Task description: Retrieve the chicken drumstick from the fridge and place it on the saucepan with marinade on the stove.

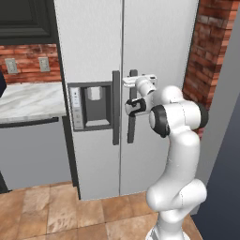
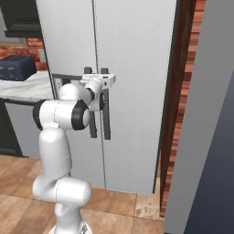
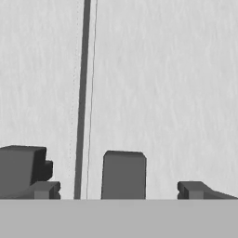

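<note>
The fridge (image 1: 93, 47) (image 2: 132, 45) stands straight ahead with both light grey doors closed. My gripper (image 1: 132, 79) (image 2: 104, 81) (image 3: 118, 189) is at the top end of the right door's dark vertical handle (image 1: 131, 126) (image 3: 123, 172). It is open, one fingertip (image 3: 44, 190) on each side of that handle, apart from it. The left door's handle (image 1: 116, 108) (image 3: 21, 169) stands just beside. The chicken drumstick, the saucepan with marinade and the stove are out of view.
A water dispenser panel (image 1: 91, 105) sits in the left door. A marble counter (image 1: 28, 101) with a dark toaster (image 2: 18, 66) runs to the left. A brick wall (image 1: 206, 47) and a tall grey panel (image 2: 205, 137) close in the right side.
</note>
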